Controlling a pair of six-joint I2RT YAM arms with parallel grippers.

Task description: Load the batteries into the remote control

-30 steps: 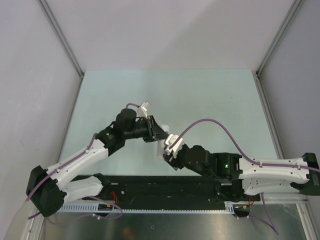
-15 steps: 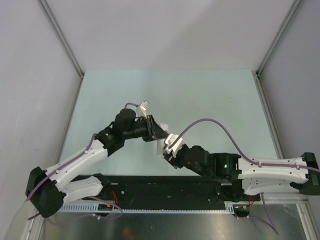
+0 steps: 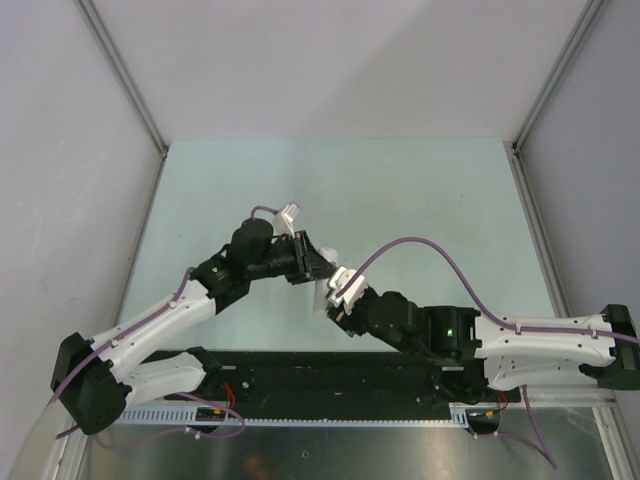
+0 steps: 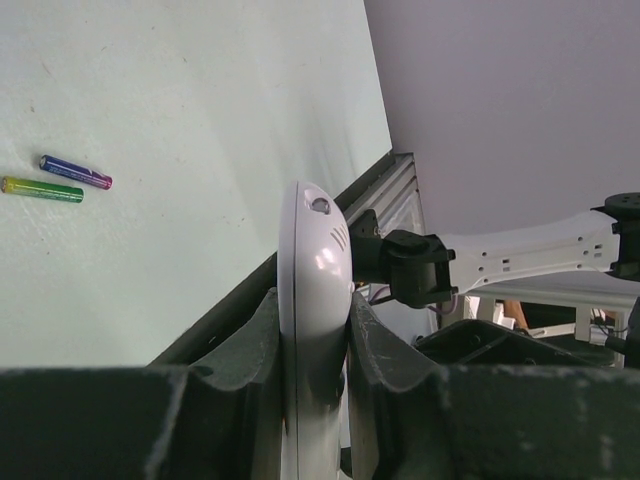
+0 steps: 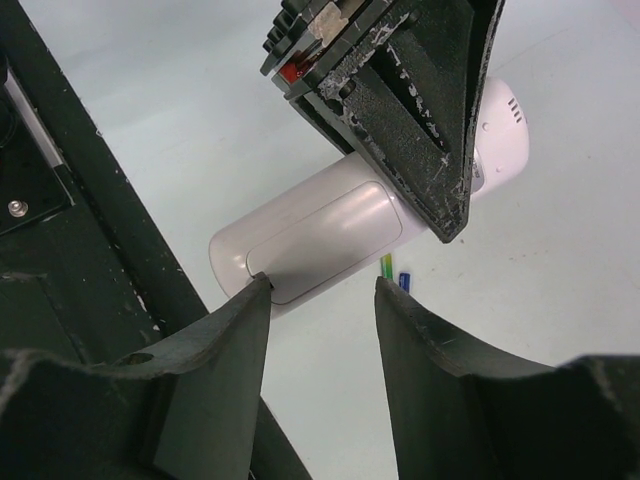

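Up off the table, the left gripper squeezes the white remote control tight between its two fingers. The right gripper has its fingers spread apart, and the remote's end, back lid shut, sits just past their tips. The purple battery and green battery lie side by side on the table.

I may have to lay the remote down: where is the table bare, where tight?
Bare: the far half of the table, from the grippers to the back wall. Crowded: near centre, where the left gripper holds the remote, right gripper open at its end, batteries lying close by.
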